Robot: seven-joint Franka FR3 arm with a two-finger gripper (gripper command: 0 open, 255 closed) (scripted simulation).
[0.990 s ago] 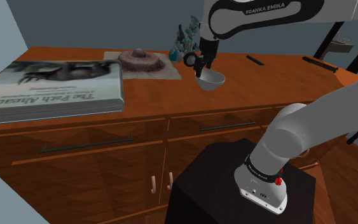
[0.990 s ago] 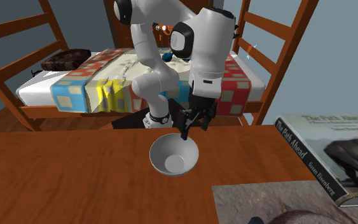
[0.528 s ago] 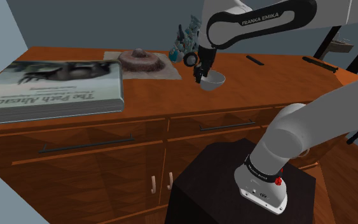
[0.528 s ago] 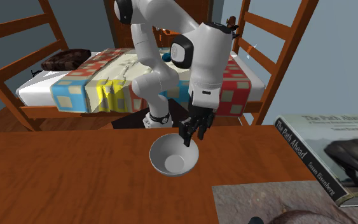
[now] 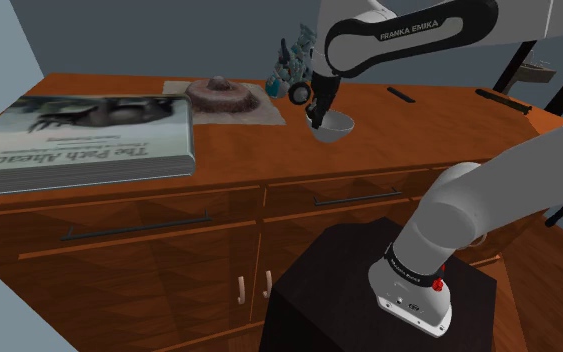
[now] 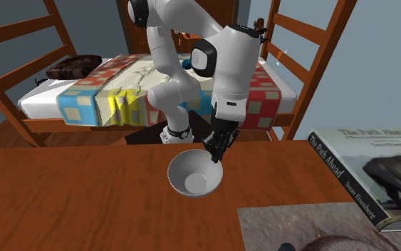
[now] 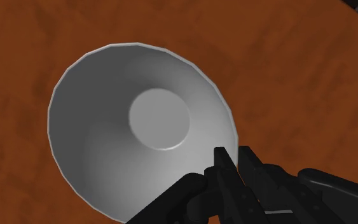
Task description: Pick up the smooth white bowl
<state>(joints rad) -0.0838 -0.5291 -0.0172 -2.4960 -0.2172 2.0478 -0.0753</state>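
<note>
The smooth white bowl (image 5: 337, 127) stands upright on the brown wooden dresser top (image 5: 389, 130). My black gripper (image 5: 317, 117) comes down onto its rim on the side toward the shoulder view's left. In the second exterior view the gripper (image 6: 215, 152) sits at the bowl's (image 6: 190, 175) right rim. The wrist view has the two fingers close together with the bowl's (image 7: 142, 121) thin rim pinched between them, one finger inside and one outside; the gripper (image 7: 233, 157) is shut on that rim.
A large thick book (image 5: 79, 135) lies at the shoulder view's left end of the dresser. A grey mat with a brown round object (image 5: 221, 95) and a small bluish figure (image 5: 289, 62) stand behind the bowl. Dark flat items (image 5: 401, 93) lie farther right. A bed (image 6: 106, 96) stands beyond.
The gripper has come down from above the bowl onto its rim, and the fingers, apart earlier, have drawn together on the rim. The bowl has stayed put.
</note>
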